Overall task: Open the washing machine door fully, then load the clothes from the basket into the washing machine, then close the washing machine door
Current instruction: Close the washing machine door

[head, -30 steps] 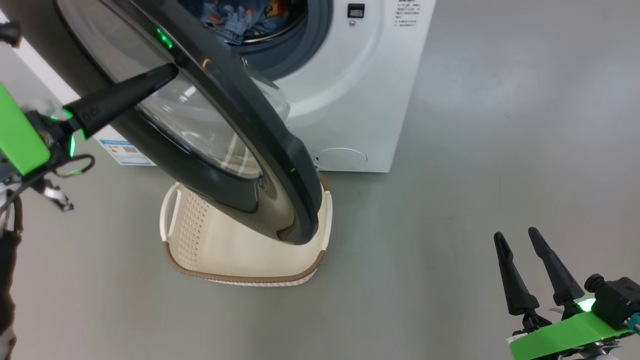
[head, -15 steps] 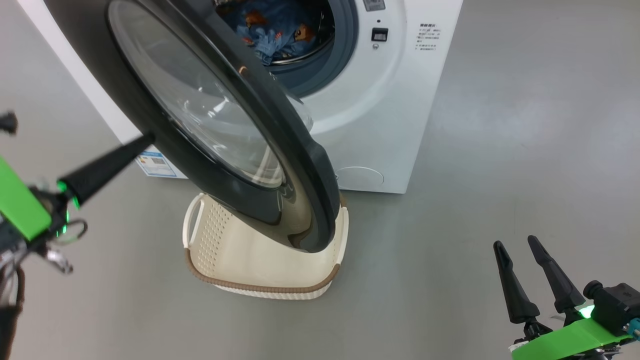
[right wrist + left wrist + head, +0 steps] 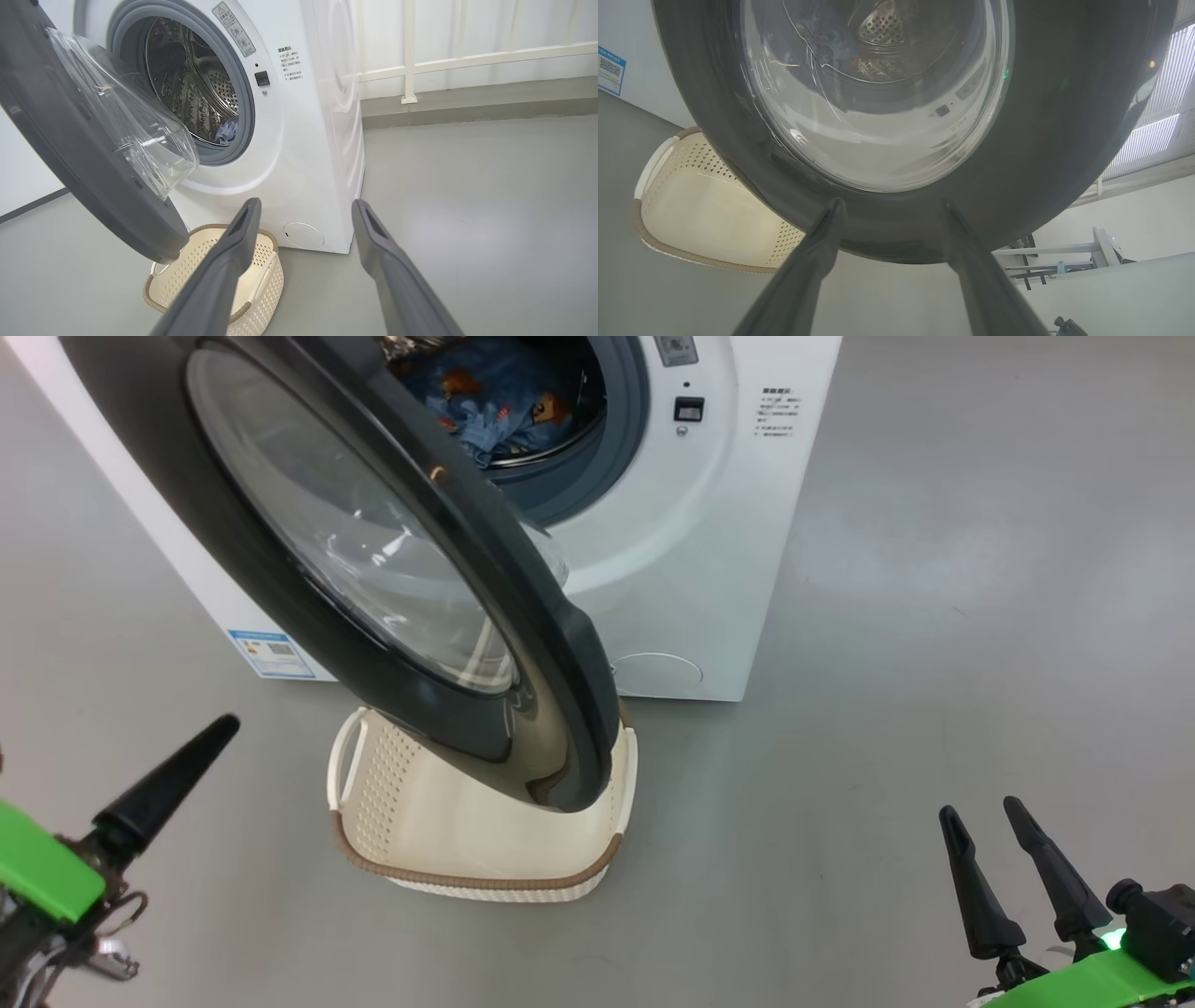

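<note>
The washer [image 3: 691, 569] stands with its door [image 3: 523, 644] half open, swung out above the basket [image 3: 467, 840] on the floor [image 3: 934, 616]. Clothes [image 3: 495, 401] lie in the drum [image 3: 215, 93]. The left pincer [image 3: 893, 204] and right pincer [image 3: 979, 807] gape wide, holding nothing.

I can read no word or number anywhere. The washing machine [image 3: 709, 569] carries a blue label sticker [image 3: 266, 655] low on its front panel. A block of small dark print [image 3: 775, 406] sits on its front beside the opening, and above that is a warning sticker [image 3: 233, 29] with a red triangle. All of it is too small to read.
</note>
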Available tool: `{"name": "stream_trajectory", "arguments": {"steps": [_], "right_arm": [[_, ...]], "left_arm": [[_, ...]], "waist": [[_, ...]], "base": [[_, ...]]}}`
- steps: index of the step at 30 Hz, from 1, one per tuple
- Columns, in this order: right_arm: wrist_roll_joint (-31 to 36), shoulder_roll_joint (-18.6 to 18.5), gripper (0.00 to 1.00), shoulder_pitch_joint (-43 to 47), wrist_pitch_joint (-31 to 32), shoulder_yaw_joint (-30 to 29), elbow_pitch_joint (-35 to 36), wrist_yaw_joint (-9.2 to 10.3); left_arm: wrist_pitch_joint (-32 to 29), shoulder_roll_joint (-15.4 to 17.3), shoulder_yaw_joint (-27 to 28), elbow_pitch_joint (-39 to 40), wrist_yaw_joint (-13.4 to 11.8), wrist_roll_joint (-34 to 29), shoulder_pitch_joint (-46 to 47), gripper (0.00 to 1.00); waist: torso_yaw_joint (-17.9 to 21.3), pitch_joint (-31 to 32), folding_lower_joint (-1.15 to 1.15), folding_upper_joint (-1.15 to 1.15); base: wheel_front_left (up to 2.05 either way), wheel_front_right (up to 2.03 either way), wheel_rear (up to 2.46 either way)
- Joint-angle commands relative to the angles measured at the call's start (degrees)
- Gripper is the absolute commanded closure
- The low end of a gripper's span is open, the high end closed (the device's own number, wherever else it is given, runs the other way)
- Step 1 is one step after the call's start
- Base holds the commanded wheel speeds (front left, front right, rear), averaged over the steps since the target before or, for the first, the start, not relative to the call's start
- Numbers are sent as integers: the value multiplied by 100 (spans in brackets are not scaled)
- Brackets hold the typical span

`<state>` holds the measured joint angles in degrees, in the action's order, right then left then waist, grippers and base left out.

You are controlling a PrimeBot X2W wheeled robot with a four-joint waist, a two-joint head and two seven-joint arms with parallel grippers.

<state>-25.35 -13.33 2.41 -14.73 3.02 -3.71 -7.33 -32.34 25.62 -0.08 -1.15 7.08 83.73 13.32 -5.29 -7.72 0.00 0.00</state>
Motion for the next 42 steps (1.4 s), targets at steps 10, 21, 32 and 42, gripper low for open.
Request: {"name": "stream_trajectory", "arguments": {"steps": [10,21,32,42], "right_arm": [[-22,-185,0,17,-27,45,142,-16],[-15,-157,0,18,-27,-26,143,-16],[-17,-159,0,21,-27,-50,98,-16],[-34,-187,0,115,-27,-147,100,-16]], "left_arm": [[1542,384,-89,105,41,-273,-595,0],[3332,726,-934,-43,41,-604,-1019,0],[4705,1028,-1732,-722,41,-1256,-1031,0],[4732,159,-818,-886,41,-2954,-1174,0]], "waist": [[369,-53,0,0],[704,-102,0,0],[919,7,0,0],[985,134,0,0]], "base": [[0,0,0],[0,0,0],[0,0,0],[0,0,0]]}}
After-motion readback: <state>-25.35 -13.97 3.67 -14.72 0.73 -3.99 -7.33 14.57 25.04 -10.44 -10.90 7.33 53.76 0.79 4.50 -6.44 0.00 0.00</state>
